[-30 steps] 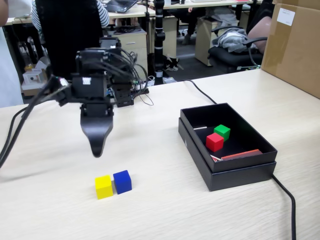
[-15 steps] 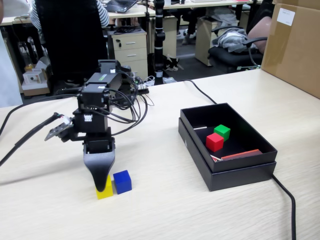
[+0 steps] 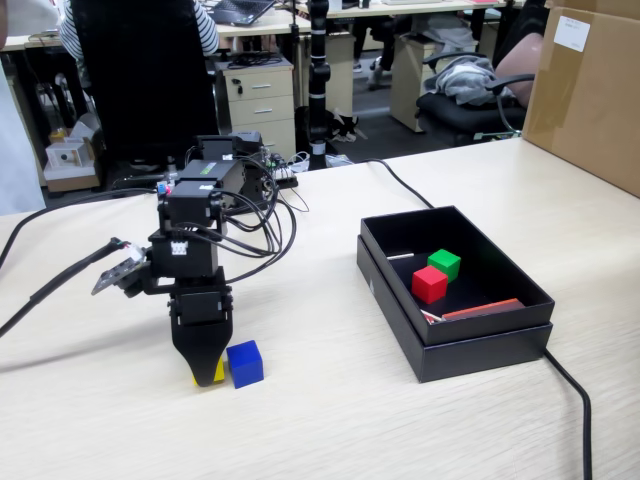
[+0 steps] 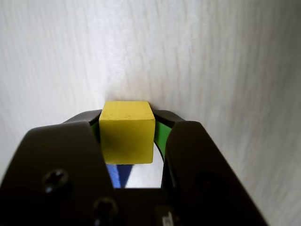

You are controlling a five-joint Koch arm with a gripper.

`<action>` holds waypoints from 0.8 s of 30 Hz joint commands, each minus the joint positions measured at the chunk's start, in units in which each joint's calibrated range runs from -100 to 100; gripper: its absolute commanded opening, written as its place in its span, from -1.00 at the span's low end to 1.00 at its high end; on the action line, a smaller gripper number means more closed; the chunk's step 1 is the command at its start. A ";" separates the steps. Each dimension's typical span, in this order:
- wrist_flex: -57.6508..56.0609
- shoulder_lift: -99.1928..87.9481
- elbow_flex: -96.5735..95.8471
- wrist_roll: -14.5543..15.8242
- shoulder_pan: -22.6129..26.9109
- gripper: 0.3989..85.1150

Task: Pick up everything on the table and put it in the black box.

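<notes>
Reaching straight down to the table, the gripper has its black jaws closed around the yellow cube; the wrist view shows one jaw on each side of that cube, pressed against its faces, with green pads visible at the contact. In the fixed view only slivers of yellow show on either side of the jaw tip, at about seven o'clock from the middle of the picture. The blue cube sits on the tabletop just beside the gripper, at its three o'clock, close enough that it looks to be touching or nearly touching the yellow one. Whether the yellow cube rests on the table or is slightly lifted cannot be told. The black box stands well apart, at about three o'clock from the gripper, and holds the green cube and the red cube side by side, the green at one o'clock of the red.
</notes>
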 commanded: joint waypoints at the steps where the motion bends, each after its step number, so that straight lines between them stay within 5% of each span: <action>1: 0.28 -25.33 -7.59 1.17 -0.20 -0.70; 6: 0.28 -55.16 -22.28 2.59 3.52 -0.70; 11: 0.28 -67.67 -28.44 6.54 12.89 -0.70; 14: 0.37 -59.29 -27.26 12.01 23.93 -0.70; 24: 0.28 -27.28 -7.68 14.80 28.57 -0.70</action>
